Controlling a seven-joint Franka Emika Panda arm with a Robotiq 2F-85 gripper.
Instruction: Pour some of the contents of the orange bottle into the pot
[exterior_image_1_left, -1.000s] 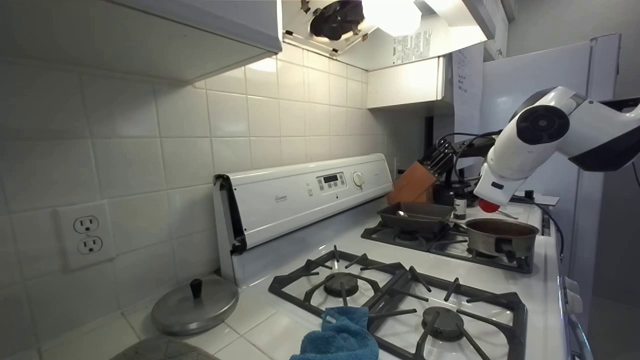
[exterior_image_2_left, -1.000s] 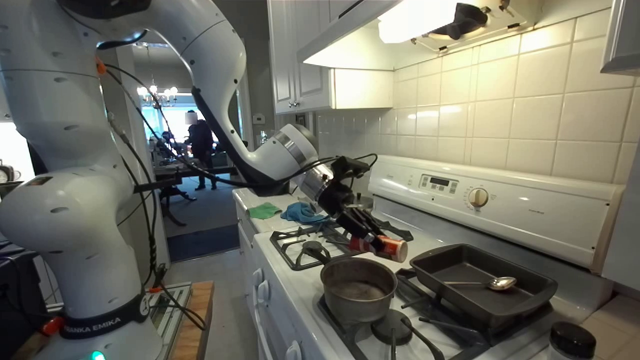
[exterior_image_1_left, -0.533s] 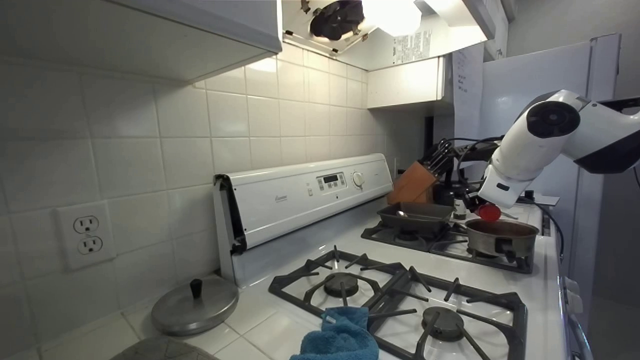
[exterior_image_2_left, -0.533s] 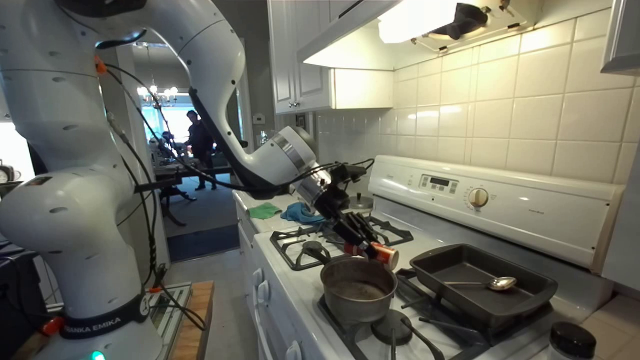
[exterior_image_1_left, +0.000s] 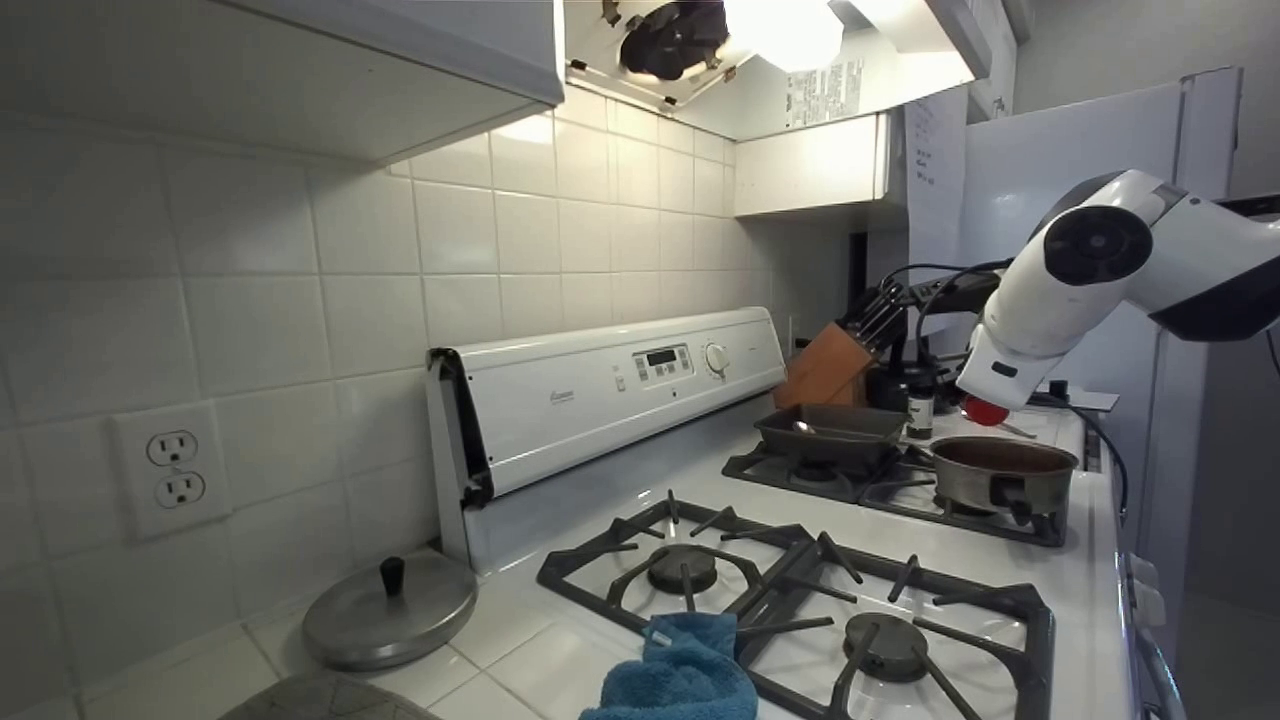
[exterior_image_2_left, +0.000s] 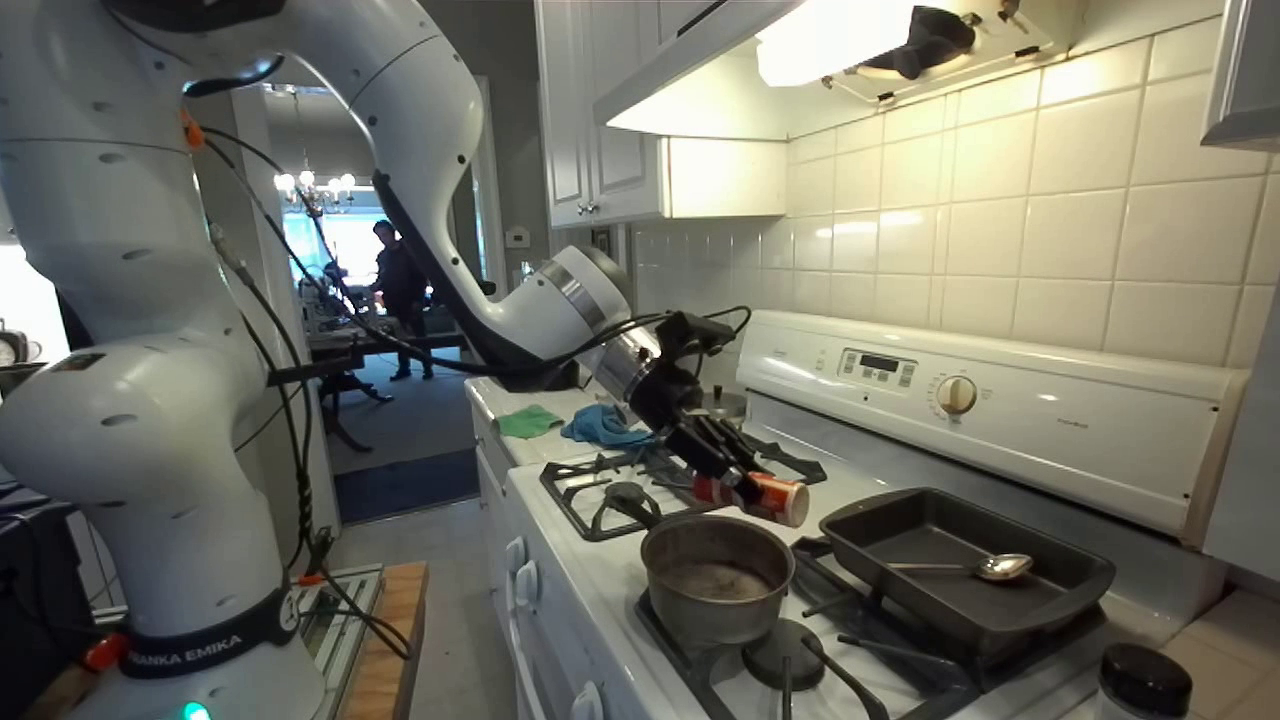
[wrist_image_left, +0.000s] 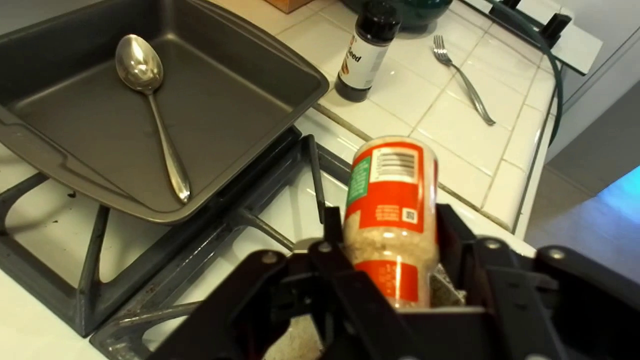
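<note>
The orange bottle (exterior_image_2_left: 782, 496) is orange-red with pale beige contents. My gripper (exterior_image_2_left: 745, 482) is shut on it, and it lies tilted close to level. In the wrist view the bottle (wrist_image_left: 390, 190) sits between both fingers of the gripper (wrist_image_left: 390, 220); its neck end is hidden by the gripper. In an exterior view its round red end (exterior_image_1_left: 985, 411) shows just above the left part of the pot (exterior_image_1_left: 1000, 480). The steel-grey pot (exterior_image_2_left: 715, 615) stands on a burner, its brownish inside visible. The bottle is above its far rim, apart from it.
A dark pan (exterior_image_2_left: 960, 590) with a spoon (exterior_image_2_left: 1003, 567) sits beside the pot. A small dark bottle (wrist_image_left: 365, 55) and a fork (wrist_image_left: 470, 90) are on the counter. The range hood (exterior_image_2_left: 690, 90) is overhead. The pot's handle (exterior_image_2_left: 632, 503) points towards the front burners' grate (exterior_image_1_left: 900, 640).
The gripper and bottle dipped lower over the pot half a second ago and are raised again now, close to where they were one second ago. The pot has not moved.
</note>
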